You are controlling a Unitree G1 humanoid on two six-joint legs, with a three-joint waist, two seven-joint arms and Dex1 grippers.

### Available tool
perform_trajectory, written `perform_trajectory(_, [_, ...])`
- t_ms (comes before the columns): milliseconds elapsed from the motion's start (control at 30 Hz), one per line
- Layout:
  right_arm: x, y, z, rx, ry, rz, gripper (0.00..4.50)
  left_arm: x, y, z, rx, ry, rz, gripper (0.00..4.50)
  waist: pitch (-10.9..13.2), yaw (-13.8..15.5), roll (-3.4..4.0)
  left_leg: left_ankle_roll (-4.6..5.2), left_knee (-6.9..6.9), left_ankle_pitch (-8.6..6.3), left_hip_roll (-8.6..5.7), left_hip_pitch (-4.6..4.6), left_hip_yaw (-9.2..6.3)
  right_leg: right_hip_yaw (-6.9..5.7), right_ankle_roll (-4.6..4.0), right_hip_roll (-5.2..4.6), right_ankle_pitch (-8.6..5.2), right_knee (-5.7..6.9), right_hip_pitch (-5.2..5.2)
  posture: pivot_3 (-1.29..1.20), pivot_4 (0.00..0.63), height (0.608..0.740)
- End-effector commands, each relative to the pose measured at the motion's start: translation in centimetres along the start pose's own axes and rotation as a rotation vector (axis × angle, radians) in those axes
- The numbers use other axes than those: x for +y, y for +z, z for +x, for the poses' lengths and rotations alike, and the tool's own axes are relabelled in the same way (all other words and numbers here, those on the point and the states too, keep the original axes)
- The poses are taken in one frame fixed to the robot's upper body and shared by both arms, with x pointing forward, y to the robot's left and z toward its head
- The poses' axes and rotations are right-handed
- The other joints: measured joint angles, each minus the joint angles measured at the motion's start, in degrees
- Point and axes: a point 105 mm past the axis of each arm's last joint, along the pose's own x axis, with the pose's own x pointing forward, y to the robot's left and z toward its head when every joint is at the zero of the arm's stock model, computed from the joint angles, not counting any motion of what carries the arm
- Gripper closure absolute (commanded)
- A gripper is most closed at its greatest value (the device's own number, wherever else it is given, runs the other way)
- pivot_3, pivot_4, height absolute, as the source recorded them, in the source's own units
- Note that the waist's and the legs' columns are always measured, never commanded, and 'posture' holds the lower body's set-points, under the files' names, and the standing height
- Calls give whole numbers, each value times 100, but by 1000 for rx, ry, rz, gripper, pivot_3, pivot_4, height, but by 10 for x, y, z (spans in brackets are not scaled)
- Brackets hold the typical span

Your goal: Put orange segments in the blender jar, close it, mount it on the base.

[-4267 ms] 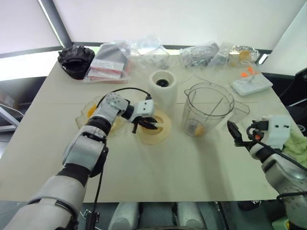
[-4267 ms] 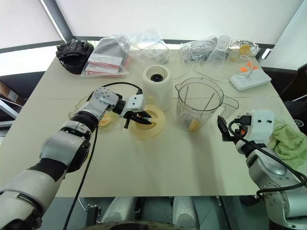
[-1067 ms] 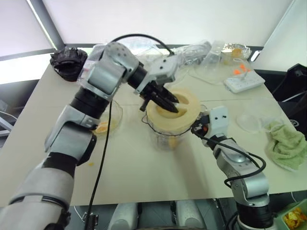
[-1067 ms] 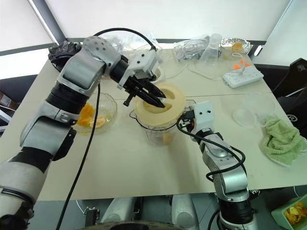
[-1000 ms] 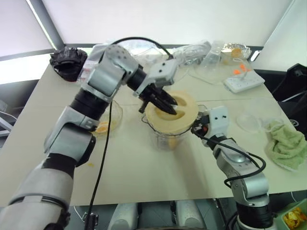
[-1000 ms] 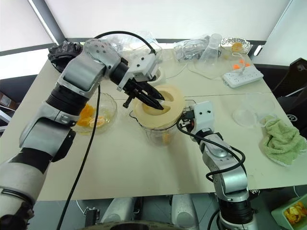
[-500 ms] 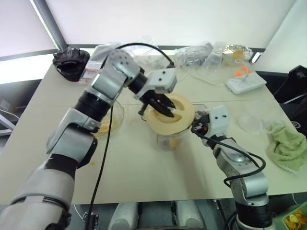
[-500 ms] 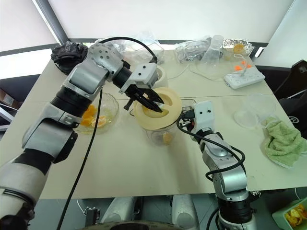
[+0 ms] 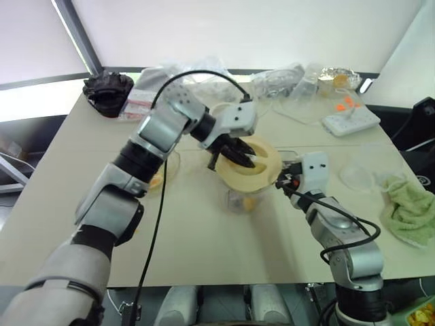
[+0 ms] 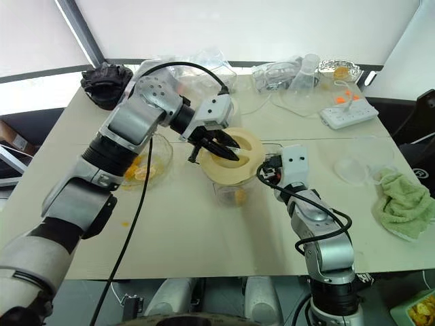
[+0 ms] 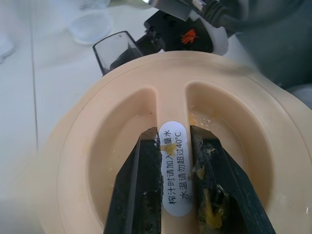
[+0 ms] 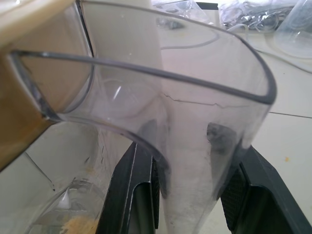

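A white oval sticker [image 11: 174,168] runs along the central grip ridge of the cream lid [image 11: 161,131] and carries vertical Chinese print, "榨汁时请加入适量水" and "水温请勿超过40°C". The left tool [image 11: 171,161] is clenched on that ridge, one black finger on each side, with yellow pulp smeared on the pads; the smooth matte lid sits on top of the blender jar [image 10: 234,191].

The head views add what the wrist views leave out: the jar stands on the table [image 10: 204,238] near its middle, an orange segment [image 10: 239,197] lies at the bottom of it, and more segments sit in a clear glass bowl [image 10: 146,166] just to the jar's left. The white base [image 9: 219,111] is partly hidden behind the left arm.

The right wrist view shows the jar's clear plastic handle [image 12: 195,126], scuffed and curved, passing between the right tool [image 12: 187,170]'s two black fingers, which grasp it.

At the far edge are a white power strip [image 10: 350,113] and crumpled plastic bags [image 10: 197,64]; a green cloth [image 10: 408,204] lies at the right.
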Motion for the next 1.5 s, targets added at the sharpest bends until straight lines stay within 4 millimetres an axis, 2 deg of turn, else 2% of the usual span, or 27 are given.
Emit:
perform_trajectory(33, [11,40,-5,-171,66,-35,3519,-1,-62,11,226,130,-150,4211,-1,19,1,0,0,0,2,16,0,0,6,0,-20,-2,16,0,150,740])
perform_trajectory(467, [14,45,1,-204,91,-41,3519,-3,-82,10,272,331,-327,4211,-41,33,9,-1,-2,0,5,48,-6,1,4,-1,-25,-6,32,0,150,740])
perform_trajectory(800, [19,45,4,-210,107,-44,3519,-13,-90,11,328,434,-601,4211,-66,27,10,-2,-3,-1,5,50,-13,1,5,-1,-27,-13,28,0,150,740])
perform_trajectory(933, [19,44,5,-209,111,-43,3519,-14,-88,9,321,445,-597,4211,-67,18,12,-4,-7,-2,6,50,-14,1,5,-2,-28,-18,27,0,150,740])
perform_trajectory(1067, [21,44,6,-207,119,-44,3519,-5,-82,5,291,480,-496,4211,-68,19,14,-5,-14,-3,6,48,-15,1,4,-3,-28,-30,25,0,150,740])
perform_trajectory(1233, [19,44,7,-208,122,-48,3519,0,-74,3,251,504,-472,4211,-68,23,14,-7,-22,-4,6,41,-18,2,4,-3,-27,-61,27,0,150,740])
perform_trajectory(1400, [21,44,8,-207,135,-56,3519,4,-71,1,214,531,-413,1829,-66,2,11,-8,-30,-5,7,35,-19,4,4,-5,-27,-73,23,0,150,740])
perform_trajectory(1500, [21,44,8,-207,137,-59,3519,8,-61,-1,152,543,-386,1829,-66,31,11,-8,-64,-3,4,34,-16,4,5,-6,-25,-83,12,0,150,740])
